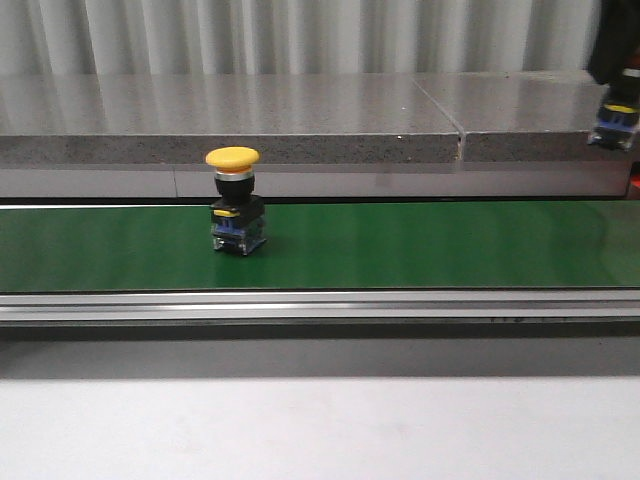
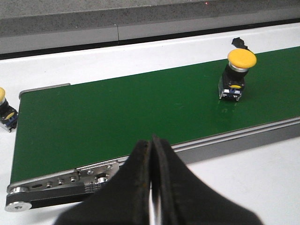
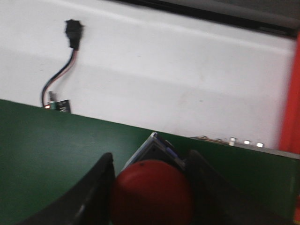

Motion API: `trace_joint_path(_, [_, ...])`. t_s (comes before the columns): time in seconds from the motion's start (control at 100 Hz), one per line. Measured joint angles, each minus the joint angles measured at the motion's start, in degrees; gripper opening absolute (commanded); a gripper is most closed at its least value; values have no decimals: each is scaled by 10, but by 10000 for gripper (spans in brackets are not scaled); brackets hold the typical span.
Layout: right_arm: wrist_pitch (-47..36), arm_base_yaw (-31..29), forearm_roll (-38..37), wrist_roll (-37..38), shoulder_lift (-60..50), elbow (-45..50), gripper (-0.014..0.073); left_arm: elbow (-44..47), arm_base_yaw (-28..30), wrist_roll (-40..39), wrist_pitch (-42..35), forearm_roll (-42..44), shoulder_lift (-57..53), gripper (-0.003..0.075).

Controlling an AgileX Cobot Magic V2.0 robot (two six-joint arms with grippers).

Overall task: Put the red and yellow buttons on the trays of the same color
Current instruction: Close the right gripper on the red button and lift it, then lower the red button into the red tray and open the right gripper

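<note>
Yellow button (image 1: 234,200): it is seen standing upright on the green belt (image 1: 420,245), left of the middle in the front view, touched by neither hand.
Second yellow button (image 2: 6,110): only part of it is seen at the picture's edge in the left wrist view, resting on the white desk (image 2: 93,63) just off the belt's end.
Left hand (image 2: 151,187): its fingers are pressed together with nothing between them, held high above the table.
Right hand (image 3: 152,187): it is clamped on a red button (image 3: 152,194), held above the belt.
Cable (image 3: 61,75): it is seen lying on the desk beyond the belt.
</note>
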Motion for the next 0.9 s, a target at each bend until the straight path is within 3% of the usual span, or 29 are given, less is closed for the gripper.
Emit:
trace_joint_path(0.43, [-19,-188,-1,15,0,-1,65,0,0,0,0,0,0,-20])
trace_joint_path(0.9, [-69,-307,-2,89,16,-5,65,0,0,0,0,0,0,-20])
